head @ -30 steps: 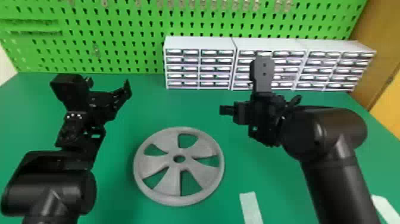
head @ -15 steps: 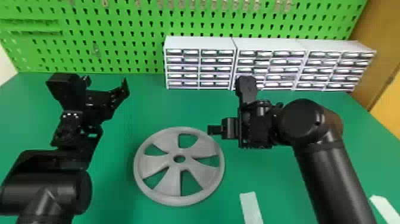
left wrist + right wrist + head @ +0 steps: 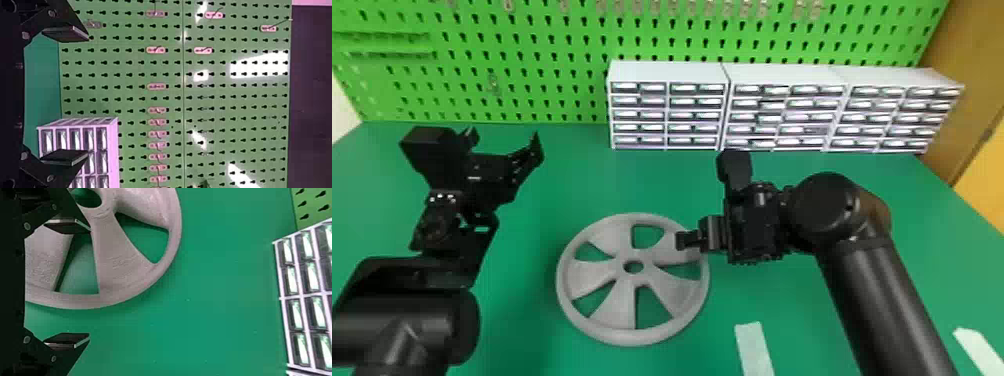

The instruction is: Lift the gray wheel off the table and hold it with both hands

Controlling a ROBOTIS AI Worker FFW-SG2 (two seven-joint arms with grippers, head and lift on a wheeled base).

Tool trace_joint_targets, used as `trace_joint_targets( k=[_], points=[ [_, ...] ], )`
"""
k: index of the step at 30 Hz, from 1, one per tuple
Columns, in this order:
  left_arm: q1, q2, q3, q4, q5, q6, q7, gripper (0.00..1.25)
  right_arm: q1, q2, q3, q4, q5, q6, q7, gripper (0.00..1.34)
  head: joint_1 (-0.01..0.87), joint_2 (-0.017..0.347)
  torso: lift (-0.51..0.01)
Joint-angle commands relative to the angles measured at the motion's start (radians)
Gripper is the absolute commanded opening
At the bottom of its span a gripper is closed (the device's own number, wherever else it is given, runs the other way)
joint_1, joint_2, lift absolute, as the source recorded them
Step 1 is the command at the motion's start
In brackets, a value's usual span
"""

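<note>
The gray wheel [image 3: 633,295] lies flat on the green table, left of my right gripper [image 3: 688,241], which is over the wheel's right rim. In the right wrist view my right gripper [image 3: 78,284] stands open, one finger over the wheel [image 3: 121,270] and the other past its rim. No grip on the wheel shows. My left gripper [image 3: 504,142] is held behind and to the left of the wheel, apart from it. Its fingers are spread in the left wrist view, where the left gripper [image 3: 76,96] faces the pegboard with nothing between them.
White drawer cabinets [image 3: 667,115] stand along the table's back edge, before a green pegboard [image 3: 532,65] with small hooks. Pale tape strips [image 3: 754,347] lie at the front right of the table [image 3: 572,175].
My right gripper has moved left and toward the front, from behind the wheel's right side to over its rim. The left arm has shifted slightly leftward. The wheel has stayed put.
</note>
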Motion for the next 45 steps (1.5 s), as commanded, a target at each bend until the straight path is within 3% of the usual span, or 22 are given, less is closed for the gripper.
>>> trace_joint_targets(
  k=[1, 25, 45],
  points=[
    [0.014, 0.023, 0.009, 0.016, 0.03, -0.025, -0.002, 1.01, -0.005, -0.003, 0.014, 0.018, 0.003, -0.001, 0.0, 1.02, 0.711, 0.015, -0.098],
    [0.017, 0.028, 0.012, 0.036, 0.04, -0.06, 0.001, 1.01, -0.018, -0.009, 0.108, 0.105, 0.051, -0.051, 0.0, 1.01, 0.711, 0.015, -0.098],
    [0.012, 0.028, 0.0, 0.036, 0.043, -0.068, 0.001, 1.01, -0.022, -0.007, 0.128, 0.162, 0.086, -0.095, 0.0, 0.93, 0.711, 0.015, -0.098]
  ],
)
